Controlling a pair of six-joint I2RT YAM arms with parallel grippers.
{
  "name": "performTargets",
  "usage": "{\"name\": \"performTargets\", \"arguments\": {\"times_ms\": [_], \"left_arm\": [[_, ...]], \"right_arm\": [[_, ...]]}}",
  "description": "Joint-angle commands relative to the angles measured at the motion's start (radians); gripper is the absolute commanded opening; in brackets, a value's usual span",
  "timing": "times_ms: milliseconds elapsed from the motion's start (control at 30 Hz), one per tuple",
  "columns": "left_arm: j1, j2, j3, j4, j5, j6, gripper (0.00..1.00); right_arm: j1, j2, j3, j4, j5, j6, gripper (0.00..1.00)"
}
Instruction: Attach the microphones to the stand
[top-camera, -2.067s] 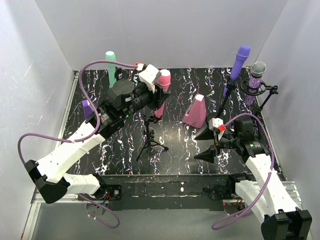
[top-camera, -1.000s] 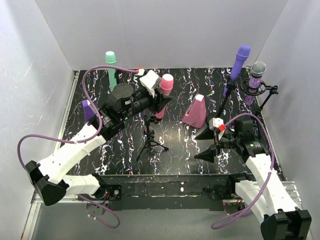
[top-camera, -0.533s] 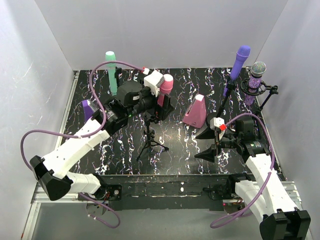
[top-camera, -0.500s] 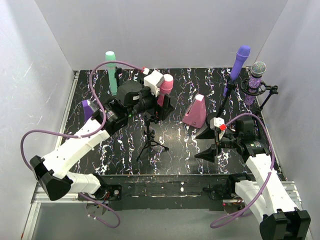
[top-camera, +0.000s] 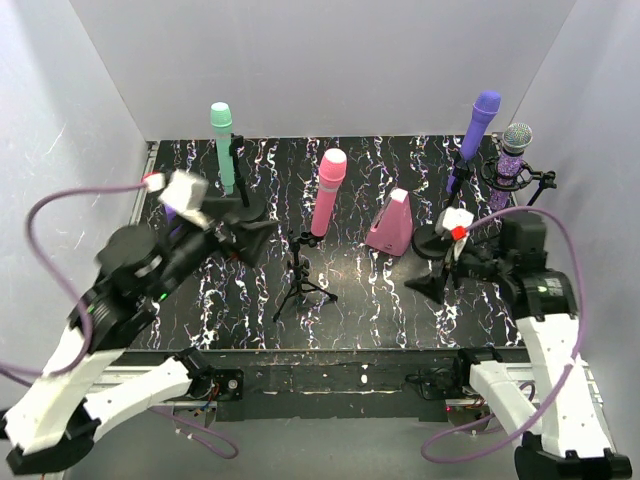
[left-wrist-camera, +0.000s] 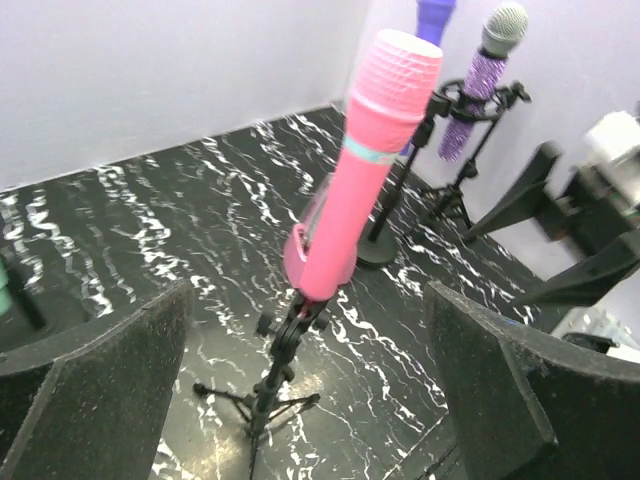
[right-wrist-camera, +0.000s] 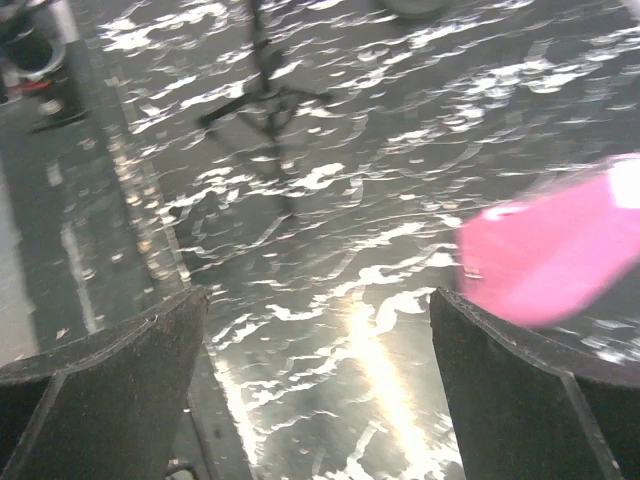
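The pink microphone (top-camera: 327, 190) (left-wrist-camera: 375, 150) stands tilted in the clip of the black tripod stand (top-camera: 300, 272) (left-wrist-camera: 268, 385) mid-table. The mint green microphone (top-camera: 222, 140) is on a stand at the back left. At the back right, the plain purple microphone (top-camera: 482, 118) and the glittery purple one (top-camera: 514, 150) (left-wrist-camera: 480, 70) each sit on a stand. My left gripper (top-camera: 245, 232) (left-wrist-camera: 305, 345) is open and empty, left of the pink microphone and apart from it. The right gripper (top-camera: 428, 265) (right-wrist-camera: 318, 300) is open and empty, well above the table, right of the middle.
A pink wedge block (top-camera: 392, 222) (right-wrist-camera: 550, 240) sits between the tripod and the right gripper. Round stand bases rest at the back left (top-camera: 243, 208) and beside the right gripper (top-camera: 428, 240). White walls close in the mat (top-camera: 360, 300) on three sides.
The left gripper opened, let go of the pink microphone and pulled back to the left and nearer. The microphone stays on the tripod. The right arm shifted slightly back and right.
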Motion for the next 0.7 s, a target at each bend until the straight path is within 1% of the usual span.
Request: {"name": "performTargets", "arguments": {"times_ms": [0, 33, 67, 100, 167, 200, 267, 400, 500, 600, 667], "left_arm": [[0.005, -0.153, -0.126, -0.134, -0.23, -0.03, 0.98], [0.007, -0.17, -0.146, -0.16, -0.278, -0.029, 0.98], [0.005, -0.18, -0.163, -0.178, -0.333, -0.023, 0.98], [0.007, -0.183, -0.173, -0.191, -0.385, -0.015, 0.98], [0.005, -0.181, -0.181, -0.197, -0.454, -0.023, 0.98], [0.007, -0.181, -0.174, -0.197, -0.465, -0.035, 0.98], [0.005, -0.186, -0.142, -0.201, -0.464, -0.061, 0.98], [0.005, -0.217, -0.056, -0.221, -0.415, -0.099, 0.98], [0.005, -0.247, -0.014, -0.251, -0.398, -0.133, 0.98], [0.005, -0.279, -0.003, -0.263, -0.38, -0.152, 0.98], [0.007, -0.293, 0.001, -0.263, -0.372, -0.156, 0.98]], "right_arm": [[-0.009, -0.036, 0.284, -0.161, 0.317, 0.128, 0.98], [-0.023, -0.033, 0.334, -0.181, 0.348, 0.158, 0.98], [-0.064, -0.025, 0.403, -0.186, 0.369, 0.199, 0.98], [-0.096, -0.022, 0.448, -0.168, 0.421, 0.271, 0.98], [-0.168, -0.02, 0.535, -0.131, 0.526, 0.416, 0.98], [-0.198, -0.023, 0.575, -0.117, 0.547, 0.465, 0.98], [-0.267, -0.028, 0.652, -0.109, 0.587, 0.534, 0.98], [-0.328, -0.048, 0.751, -0.097, 0.63, 0.586, 0.98], [-0.339, -0.085, 0.754, -0.074, 0.716, 0.619, 0.98], [-0.342, -0.123, 0.738, -0.079, 0.753, 0.611, 0.98], [-0.341, -0.146, 0.731, -0.085, 0.752, 0.611, 0.98]]}}
